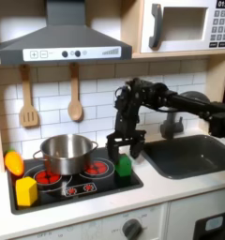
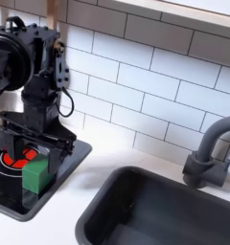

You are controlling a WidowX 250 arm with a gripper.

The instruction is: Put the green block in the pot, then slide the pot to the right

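The small bright green cuboid toy block (image 1: 125,166) stands directly below the gripper (image 1: 125,147), whose spread fingers (image 2: 13,153) straddle it. It looks light, stiff and smooth: best pinched across flat sides. The shiny silver metal pot (image 1: 65,154) sits beyond the fingers, toward the first exterior view's left.

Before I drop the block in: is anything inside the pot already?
In the first exterior view the pot shows only its rim and upper inner wall; nothing sticks out. Its bottom is hidden. The green block sits outside, on the stove.

Place: toy play kitchen.
Cooking: black hob (image 1: 77,183) with red rings, range hood (image 1: 66,37), microwave (image 1: 185,25).
Washing: dark sink (image 2: 155,211), grey faucet (image 2: 208,153).
Walls: white tile; wooden spatula (image 1: 28,98) and spoon (image 1: 75,94) hanging.
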